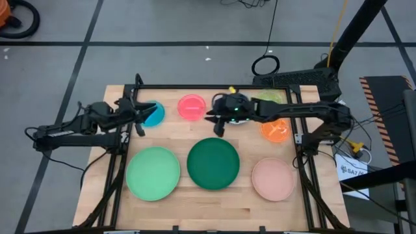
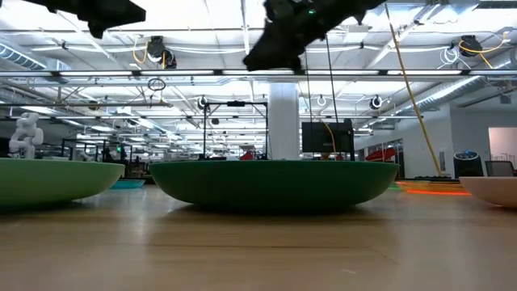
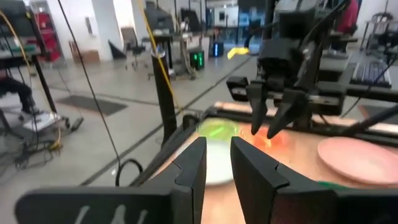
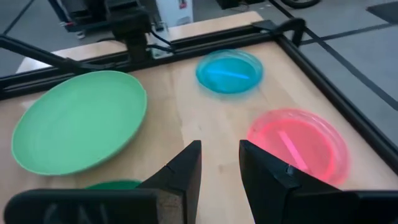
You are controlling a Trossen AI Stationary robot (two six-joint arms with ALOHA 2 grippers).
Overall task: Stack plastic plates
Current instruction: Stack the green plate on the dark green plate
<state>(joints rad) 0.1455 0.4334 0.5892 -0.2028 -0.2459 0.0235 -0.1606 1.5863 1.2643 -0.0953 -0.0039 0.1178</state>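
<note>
Three large plates are laid in a row along the near half of the wooden table (image 1: 214, 198): the light green plate (image 1: 153, 172) at the left, the dark green plate (image 1: 213, 162) in the middle, the pale pink plate (image 1: 273, 179) at the right. None of them touches another. Behind them, toward the far edge, the small translucent blue plate (image 1: 154, 113) is seen at the left and the pink-red plate (image 1: 192, 107) just beside it. The orange plate (image 1: 275, 129) lies at the far right, and a yellow-green plate (image 1: 273, 98) is partly seen beyond it. A pale plate under the right arm is largely hidden, so its colour cannot be told.

The left gripper (image 1: 139, 117) is held above the table just beside the blue plate, and its fingers (image 3: 189, 171) are parted by a narrow gap, with nothing between them. The right gripper (image 1: 213, 120) is held above the table between the pink-red plate and the orange one — behind the dark green plate — and its fingers (image 4: 183, 171) are likewise released and empty.

In the low view both grippers are seen hanging well above the plates — no plate is lifted or stacked yet
</note>
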